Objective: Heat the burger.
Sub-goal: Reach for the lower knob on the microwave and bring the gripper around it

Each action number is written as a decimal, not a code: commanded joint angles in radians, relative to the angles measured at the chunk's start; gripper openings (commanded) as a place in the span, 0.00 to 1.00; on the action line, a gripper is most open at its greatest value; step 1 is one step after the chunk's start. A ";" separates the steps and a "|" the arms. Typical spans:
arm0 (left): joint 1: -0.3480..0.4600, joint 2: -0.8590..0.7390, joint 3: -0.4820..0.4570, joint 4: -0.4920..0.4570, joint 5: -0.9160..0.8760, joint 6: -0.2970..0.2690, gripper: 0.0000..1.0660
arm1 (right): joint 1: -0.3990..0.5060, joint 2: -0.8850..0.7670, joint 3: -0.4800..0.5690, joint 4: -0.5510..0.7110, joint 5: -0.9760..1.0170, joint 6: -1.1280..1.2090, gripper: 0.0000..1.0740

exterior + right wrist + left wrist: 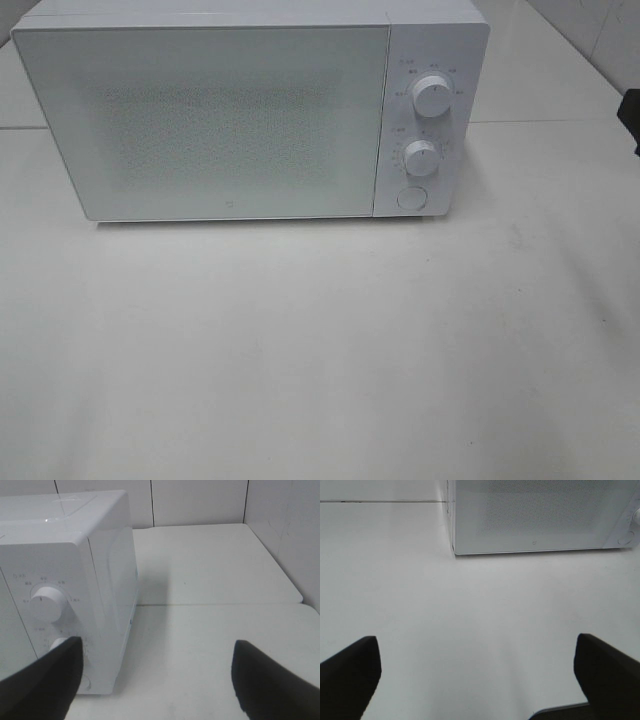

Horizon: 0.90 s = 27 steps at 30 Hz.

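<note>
The burger shows in none of the views, so where it lies cannot be told. The white microwave (200, 120) has its door shut, and the speckled door panel lets nothing inside be made out.

On the strip to the right of the door sit an upper knob (431, 97), a lower knob (422, 157) and a round button (411, 197) beneath them. The microwave stands toward the back of the white counter (320, 350).

The left pincer (475, 650) hangs over the bare counter facing the door, well apart from it. Its dark fingers (350, 675) are spread wide with nothing between them.

The right pincer (157, 650) is near the microwave's control end, looking along its right side toward the tiled wall (200, 500). It too is spread apart and holds nothing.
</note>
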 commanded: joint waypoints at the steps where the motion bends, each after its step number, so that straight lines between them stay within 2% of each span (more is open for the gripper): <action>1: 0.002 -0.025 0.002 -0.007 -0.009 -0.003 0.92 | -0.005 0.090 0.003 0.001 -0.177 -0.015 0.70; 5: 0.002 -0.025 0.002 -0.007 -0.009 -0.003 0.92 | -0.003 0.173 0.003 0.018 -0.271 -0.058 0.70; 7: 0.002 -0.025 0.002 -0.007 -0.009 -0.003 0.92 | 0.008 0.268 0.003 0.064 -0.344 -0.148 0.70; 10: 0.002 -0.025 0.002 -0.007 -0.009 -0.003 0.92 | 0.019 0.289 0.003 0.081 -0.352 -0.176 0.70; 13: 0.002 -0.025 0.002 -0.007 -0.009 -0.003 0.92 | 0.125 0.377 0.009 0.243 -0.428 -0.296 0.70; 15: 0.002 -0.025 0.002 -0.007 -0.009 -0.003 0.92 | 0.155 0.397 0.009 0.278 -0.447 -0.319 0.70; 16: 0.002 -0.025 0.002 -0.007 -0.009 -0.003 0.92 | 0.212 0.437 0.009 0.341 -0.486 -0.361 0.70; 19: 0.002 -0.025 0.002 -0.007 -0.009 -0.003 0.92 | 0.244 0.456 0.009 0.375 -0.512 -0.375 0.70; 21: 0.002 -0.025 0.002 -0.007 -0.009 -0.003 0.92 | 0.366 0.522 0.009 0.503 -0.615 -0.391 0.70; 22: 0.002 -0.025 0.002 -0.007 -0.009 -0.003 0.92 | 0.366 0.522 0.009 0.503 -0.615 -0.391 0.70; 24: 0.002 -0.025 0.002 -0.007 -0.009 -0.003 0.92 | 0.444 0.568 0.006 0.605 -0.677 -0.392 0.70; 25: 0.002 -0.025 0.002 -0.007 -0.009 -0.003 0.92 | 0.444 0.568 0.006 0.605 -0.677 -0.392 0.70; 27: 0.002 -0.025 0.002 -0.007 -0.009 -0.003 0.92 | 0.528 0.611 0.006 0.689 -0.741 -0.398 0.70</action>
